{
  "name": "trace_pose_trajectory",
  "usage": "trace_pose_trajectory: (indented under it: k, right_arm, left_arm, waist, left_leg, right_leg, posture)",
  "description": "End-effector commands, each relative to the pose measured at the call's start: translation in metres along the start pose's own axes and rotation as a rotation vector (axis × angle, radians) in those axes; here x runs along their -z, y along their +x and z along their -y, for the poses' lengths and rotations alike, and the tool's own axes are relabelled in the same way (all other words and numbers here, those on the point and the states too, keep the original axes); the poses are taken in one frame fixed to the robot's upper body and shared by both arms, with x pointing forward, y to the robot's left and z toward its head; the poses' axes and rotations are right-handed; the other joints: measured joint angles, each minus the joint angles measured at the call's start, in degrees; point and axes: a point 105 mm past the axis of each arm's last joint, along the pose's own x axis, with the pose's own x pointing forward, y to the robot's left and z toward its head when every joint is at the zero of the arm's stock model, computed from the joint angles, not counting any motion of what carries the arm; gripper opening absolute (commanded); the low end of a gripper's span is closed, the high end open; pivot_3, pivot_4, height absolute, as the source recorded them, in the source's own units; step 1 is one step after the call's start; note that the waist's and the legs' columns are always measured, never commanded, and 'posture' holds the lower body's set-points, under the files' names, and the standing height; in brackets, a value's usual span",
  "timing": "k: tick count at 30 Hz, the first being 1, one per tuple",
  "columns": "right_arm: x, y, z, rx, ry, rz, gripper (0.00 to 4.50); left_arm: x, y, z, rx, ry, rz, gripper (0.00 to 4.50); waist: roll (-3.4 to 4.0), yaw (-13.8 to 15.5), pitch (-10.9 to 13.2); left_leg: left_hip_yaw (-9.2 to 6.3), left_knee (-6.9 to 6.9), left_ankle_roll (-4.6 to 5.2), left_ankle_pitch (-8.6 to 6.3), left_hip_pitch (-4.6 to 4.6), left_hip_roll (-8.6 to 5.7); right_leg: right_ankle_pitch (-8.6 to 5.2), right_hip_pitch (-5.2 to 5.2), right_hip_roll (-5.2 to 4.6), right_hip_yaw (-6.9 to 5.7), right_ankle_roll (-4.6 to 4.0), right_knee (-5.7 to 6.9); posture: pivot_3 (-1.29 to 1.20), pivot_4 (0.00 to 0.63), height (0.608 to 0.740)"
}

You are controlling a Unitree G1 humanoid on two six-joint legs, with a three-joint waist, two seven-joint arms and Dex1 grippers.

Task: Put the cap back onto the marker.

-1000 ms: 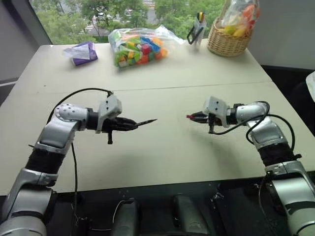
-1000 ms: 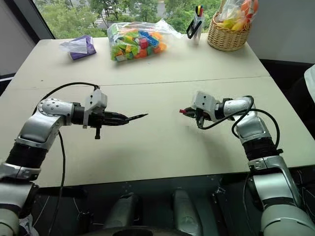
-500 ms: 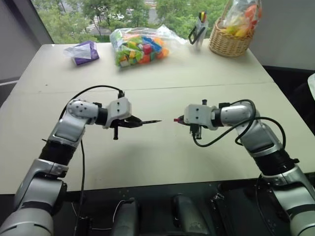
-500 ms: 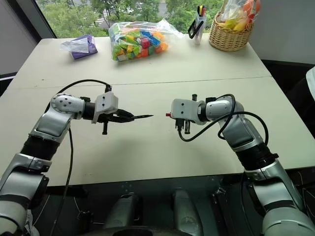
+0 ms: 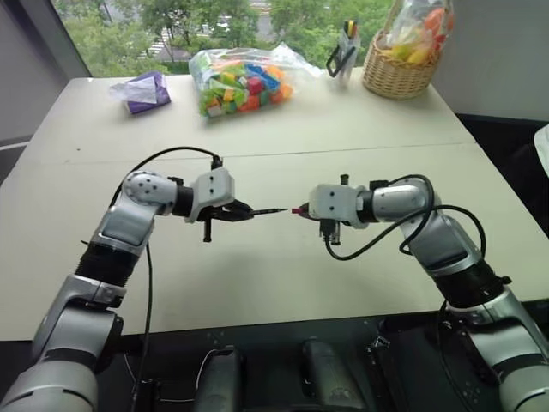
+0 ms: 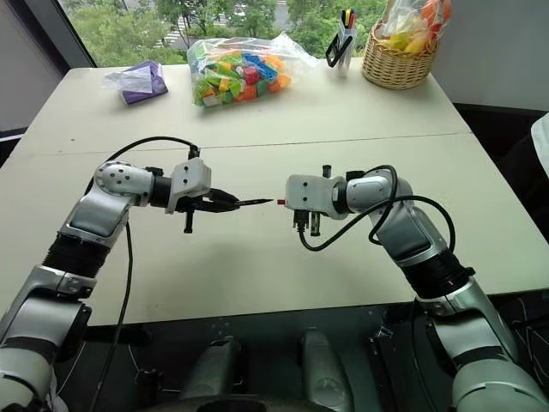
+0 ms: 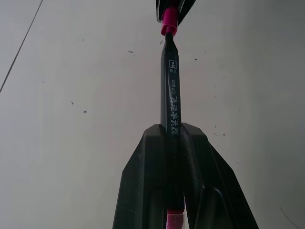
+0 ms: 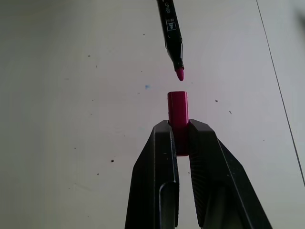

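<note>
Both arms are up over the middle of the table (image 5: pixel 283 283), pointing at each other. The left gripper (image 7: pixel 174 138) is clamped on the marker (image 7: pixel 170 90), fingers (image 7: pixel 147 181) squeezed against the black barrel, with the tip end sticking out toward the other arm. The right gripper (image 8: pixel 180 131) is clamped on the cap (image 8: pixel 177 107), which pokes out past its fingertips (image 8: pixel 162 143) with the open end facing the marker.

In the right wrist view the marker's pink tip sits just beside the cap's mouth, not in it, and a little off to one side of the cap's axis, so the two aren't quite lined up. In the head views the marker (image 5: pixel 266 211) and cap (image 5: pixel 298 209) nearly meet, both held above the table rather than resting on it.

Everything else is well apart from the marker, along the far edge of the table: a clear bag of coloured blocks (image 5: pixel 240 81), a purple packet (image 5: pixel 144 91) to the left of that, a pen holder (image 5: pixel 345 51) with pens standing in it, and a wicker basket (image 5: pixel 396 73) at the far right corner.
</note>
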Motion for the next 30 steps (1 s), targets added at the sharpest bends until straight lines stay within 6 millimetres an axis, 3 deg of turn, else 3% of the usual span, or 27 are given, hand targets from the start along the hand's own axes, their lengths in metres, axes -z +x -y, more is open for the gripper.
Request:
trace_pose_trajectory:
  k: [1, 30]
  right_arm:
    - [-0.0154, -0.0038, 0.0088, 0.043, -0.052, 0.029, 0.05]
    - [-0.0194, -0.0067, 0.0023, 0.003, -0.066, 0.021, 0.05]
  left_arm:
    - [-0.0118, -0.0039, -0.0059, -0.012, 0.036, 0.019, 0.00]
    - [-0.0119, -0.0012, -0.0050, 0.007, 0.050, 0.005, 0.00]
  waist:
    - [0.00, 0.0, 0.0]
    - [0.00, 0.0, 0.0]
  left_leg:
    - [0.00, 0.00, 0.00, 0.00, 0.00, 0.00]
    - [0.00, 0.00, 0.00, 0.00, -0.01, 0.00]
  right_leg:
    - [0.00, 0.00, 0.00, 0.00, 0.00, 0.00]
    - [0.00, 0.00, 0.00, 0.00, 0.00, 0.00]
  posture:
    - [0.00, 0.150, 0.740]
    - [0.00, 0.150, 0.740]
